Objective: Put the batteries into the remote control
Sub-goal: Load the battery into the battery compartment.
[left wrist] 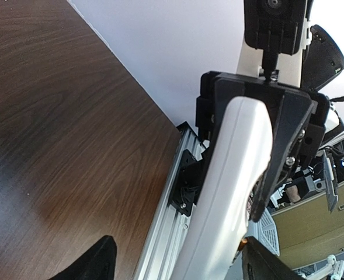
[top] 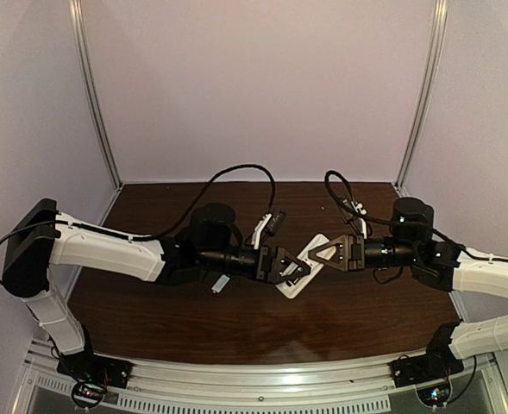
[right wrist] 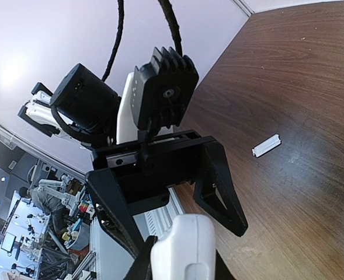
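The white remote control point(top: 306, 263) hangs in the air between my two grippers, above the table. My right gripper point(top: 324, 252) is shut on one end of it; in the right wrist view the remote point(right wrist: 185, 245) sits between that gripper's point(right wrist: 183, 265) jaws. My left gripper point(top: 295, 266) is open, its jaws wide on either side of the remote's other end point(left wrist: 230, 175) without pinching it. Its fingers point(right wrist: 224, 186) face the right wrist camera. A tiny orange speck point(left wrist: 242, 240) shows at the remote's edge. The batteries are otherwise hidden.
A thin white cover strip point(top: 221, 283) lies on the dark wooden table point(top: 150, 319) under the left arm; it also shows in the right wrist view point(right wrist: 267, 146). A metal rail point(left wrist: 166, 221) runs along the table's near edge.
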Controlling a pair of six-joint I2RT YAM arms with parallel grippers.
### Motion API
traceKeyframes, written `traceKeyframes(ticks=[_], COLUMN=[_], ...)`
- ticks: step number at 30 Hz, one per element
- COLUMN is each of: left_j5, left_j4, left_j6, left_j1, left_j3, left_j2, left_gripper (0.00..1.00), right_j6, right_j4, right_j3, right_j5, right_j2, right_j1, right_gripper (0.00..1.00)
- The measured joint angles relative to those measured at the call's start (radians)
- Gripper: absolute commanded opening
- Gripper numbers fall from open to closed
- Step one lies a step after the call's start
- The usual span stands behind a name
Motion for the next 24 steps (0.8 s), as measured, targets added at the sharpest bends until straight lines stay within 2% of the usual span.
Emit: traceKeyframes(ticks=[7, 19, 24], left_j5=[-0.004, -0.004, 0.0], left_j4=[0.006, 0.001, -0.001], left_j6=[-0.015, -0.022, -0.021], left_j1=[0.006, 0.008, 0.008], left_j3=[0.0, 0.013, 0.013], left_j2=[0.0, 0.0, 0.0], left_gripper=[0.74, 0.56, 0.52], right_j6=[-0.004, -0.023, -0.03], right_j4=[-0.006, -0.041, -0.061], right_j3=[0.0, 0.019, 0.026], right_j5=[0.0, 0.002, 0.002], right_j2=[0.005, 0.005, 0.005], right_j1=[0.005, 0.005, 0.005], right_gripper=[0.0, 0.0, 0.0])
